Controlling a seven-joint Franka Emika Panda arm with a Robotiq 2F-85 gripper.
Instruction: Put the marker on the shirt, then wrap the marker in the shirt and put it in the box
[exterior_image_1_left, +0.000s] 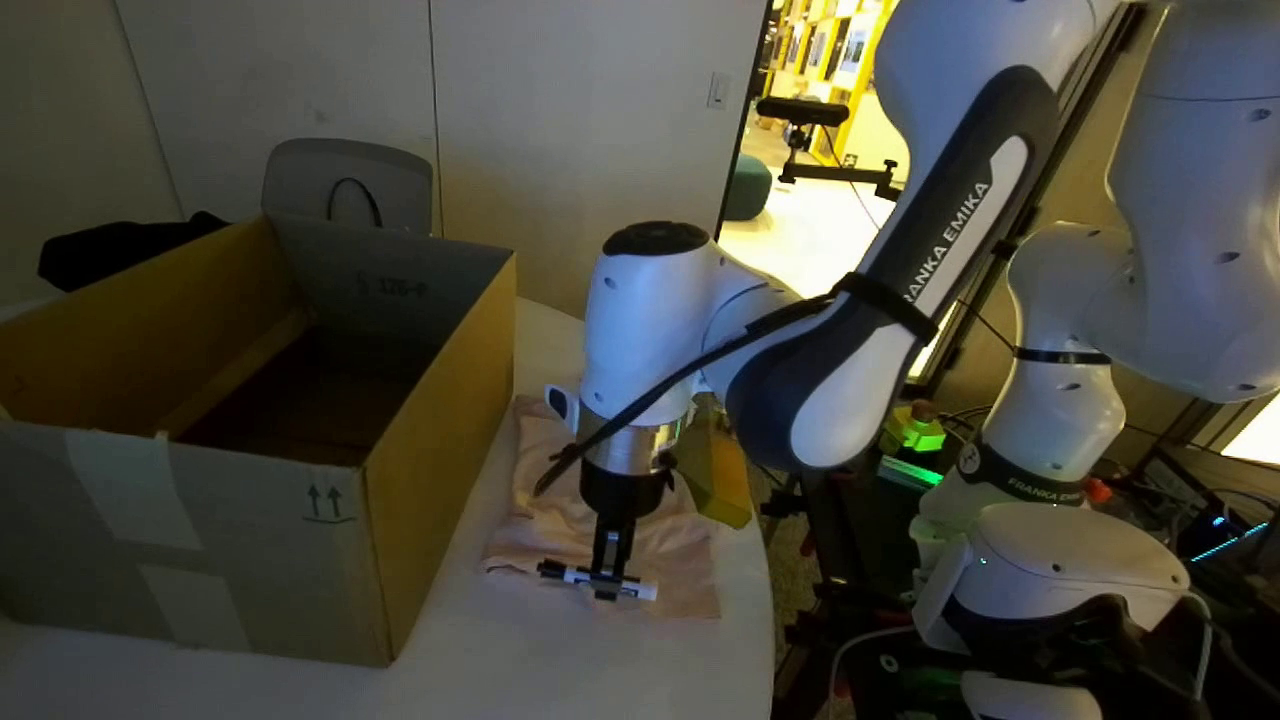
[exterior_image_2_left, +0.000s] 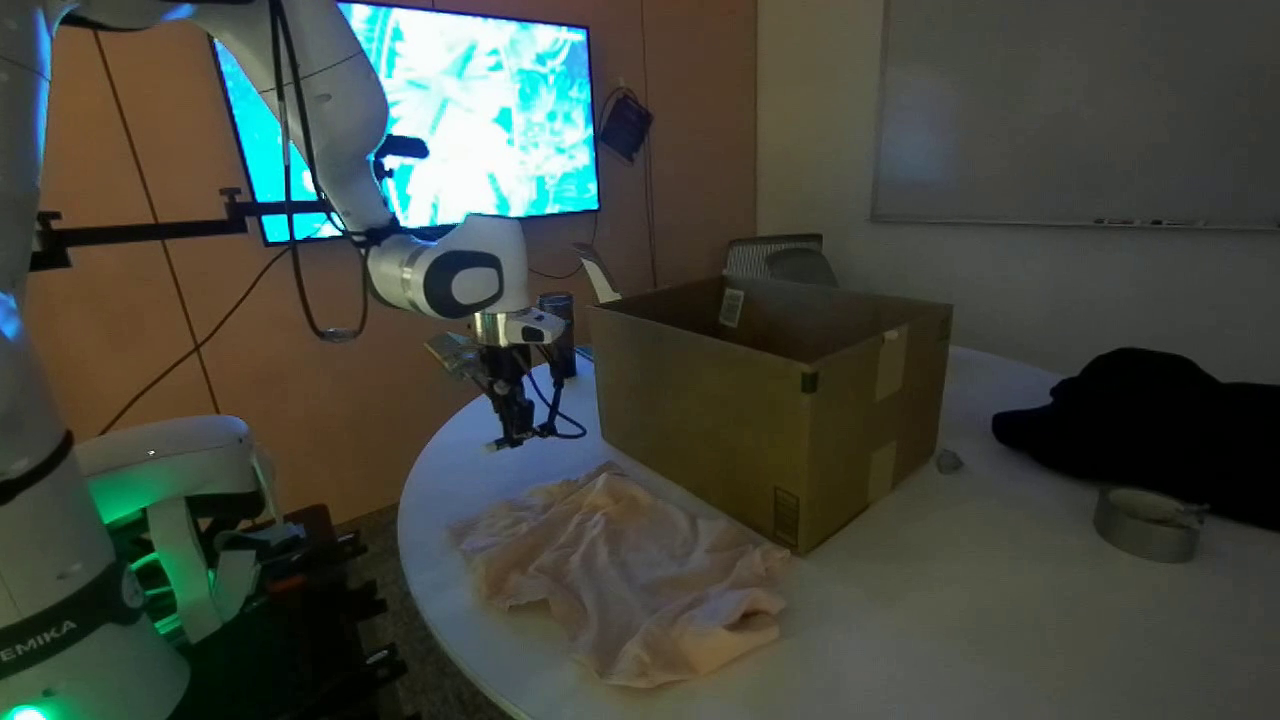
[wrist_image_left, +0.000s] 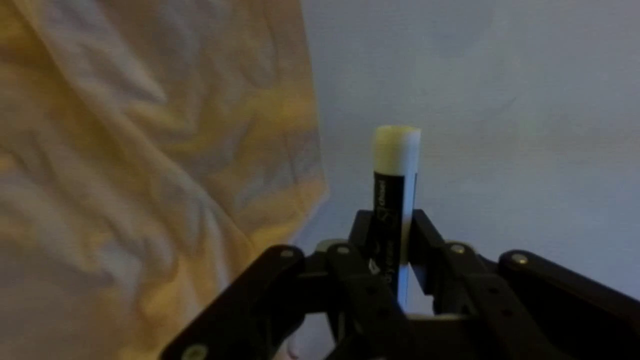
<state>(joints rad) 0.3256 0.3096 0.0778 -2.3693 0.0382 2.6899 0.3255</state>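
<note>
Hand (wrist_image_left: 391, 234) gripping the marker (wrist_image_left: 395, 155): jaws nearly together, one finger on each side of the dark-labelled barrel, lower centre of the wrist view. In an exterior view the marker (exterior_image_1_left: 639, 590) sits crosswise in the grip, below centre of frame, black end left, white end right. Hand hovers above the surface (exterior_image_2_left: 960, 610); wrist view shows the marker just right of the shirt's edge. Counts: one hand, one marker, one shirt (exterior_image_2_left: 640, 570), one box (exterior_image_1_left: 440, 465). Shirt lies rumpled on the surface, just beside the box; can't tell if touching. Box stands top-open, left side of frame in that exterior view. Also in an exterior view: one grey roll (exterior_image_2_left: 1145, 530), one black heap (exterior_image_2_left: 1150, 425), both at right.
</note>
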